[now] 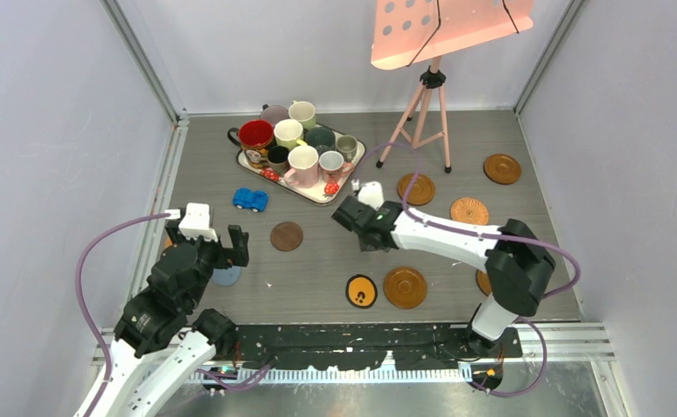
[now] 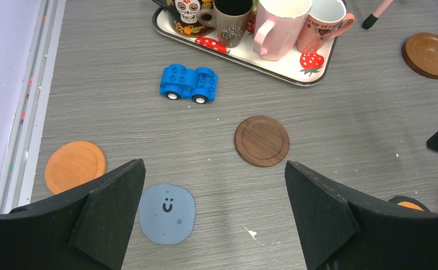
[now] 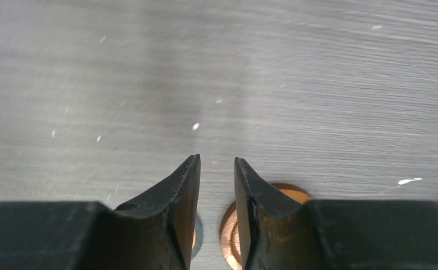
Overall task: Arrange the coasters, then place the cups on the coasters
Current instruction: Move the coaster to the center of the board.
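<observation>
Several cups stand packed on the white strawberry-print tray (image 1: 307, 194) at the back, among them a red-inside mug (image 1: 255, 135) and a pink one (image 1: 303, 163). Coasters lie scattered on the table: dark wood (image 1: 287, 235), black with orange centre (image 1: 361, 291), glossy brown (image 1: 405, 287), blue (image 2: 166, 214), plain orange (image 2: 75, 166). My left gripper (image 2: 213, 169) hovers wide open above the blue coaster, holding nothing. Over bare table near the tray, my right gripper (image 3: 216, 163) has a narrow gap between its jaws and nothing in it. A brown coaster (image 3: 287, 191) shows under its fingers.
A small blue toy car (image 1: 250, 199) sits in front of the tray. A pink tripod stand (image 1: 428, 95) rises at the back right. More brown coasters (image 1: 416, 188) (image 1: 502, 168) and a woven orange one (image 1: 469, 211) lie on the right. Walls enclose three sides.
</observation>
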